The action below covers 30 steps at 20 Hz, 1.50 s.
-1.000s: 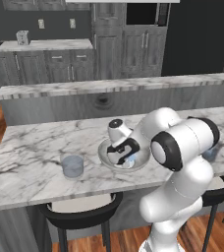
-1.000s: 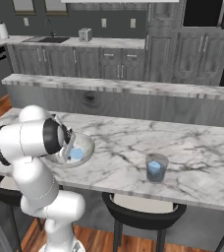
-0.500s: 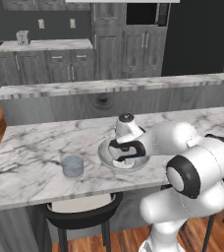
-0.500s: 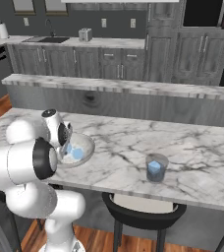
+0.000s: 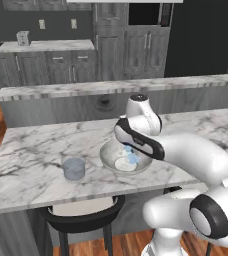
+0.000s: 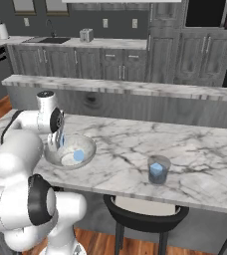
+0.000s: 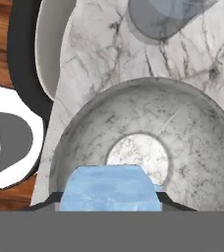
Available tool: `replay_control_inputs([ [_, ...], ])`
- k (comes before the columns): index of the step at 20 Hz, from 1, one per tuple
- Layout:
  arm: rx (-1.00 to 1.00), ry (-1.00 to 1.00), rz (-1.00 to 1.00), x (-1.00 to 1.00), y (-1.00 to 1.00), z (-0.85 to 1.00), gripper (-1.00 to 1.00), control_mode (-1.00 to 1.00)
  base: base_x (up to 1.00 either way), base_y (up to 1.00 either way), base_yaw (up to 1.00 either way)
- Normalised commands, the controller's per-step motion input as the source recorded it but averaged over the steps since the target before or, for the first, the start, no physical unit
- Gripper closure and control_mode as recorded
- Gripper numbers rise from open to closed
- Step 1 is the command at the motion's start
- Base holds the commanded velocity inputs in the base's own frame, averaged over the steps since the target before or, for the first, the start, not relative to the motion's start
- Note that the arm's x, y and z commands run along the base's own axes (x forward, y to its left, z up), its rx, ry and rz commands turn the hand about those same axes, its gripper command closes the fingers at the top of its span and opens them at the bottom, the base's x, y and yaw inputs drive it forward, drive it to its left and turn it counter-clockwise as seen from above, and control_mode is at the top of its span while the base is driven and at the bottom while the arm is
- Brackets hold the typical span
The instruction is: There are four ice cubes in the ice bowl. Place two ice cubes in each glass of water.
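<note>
Claw lifting an ice cube out of the ice bowl

The claw [image 7: 109, 204] has closed on one pale blue ice cube [image 7: 109, 189], and the arm has risen from inside the ice bowl [image 5: 108, 152], now lifting the cube up out of it. Another ice cube [image 6: 78, 156] lies in the bowl. One glass of water [image 5: 74, 169] stands at the bowl's 9 o'clock in the left base view, apparently without ice; the other glass [image 6: 158, 170], at 3 o'clock on the worktop [image 6: 200, 149] in the right base view, already shows blue ice inside. The nearer glass is probably next.
</note>
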Motion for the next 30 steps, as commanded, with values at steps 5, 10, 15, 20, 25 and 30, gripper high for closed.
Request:
replay_control_inputs([
  [5,0.0,0.02,0.35,-0.6,0.13,0.61,1.0,-1.0,0.0,0.0,0.0],
  [10,0.0,-0.16,0.33,-0.4,0.26,0.18,1.0,-1.0,0.0,0.0,0.0],
  [15,0.0,-0.23,0.29,-0.08,0.37,0.0,1.0,-1.0,0.0,0.0,0.0],
  [20,0.0,0.0,0.33,0.0,0.41,0.27,1.0,-1.0,0.0,0.0,0.0],
  [25,-0.02,0.13,0.33,0.0,0.47,0.32,1.0,-1.0,0.0,0.0,0.0],
  [30,-0.07,0.05,0.23,0.03,0.56,-0.1,1.0,-1.0,0.0,0.0,0.0],
])
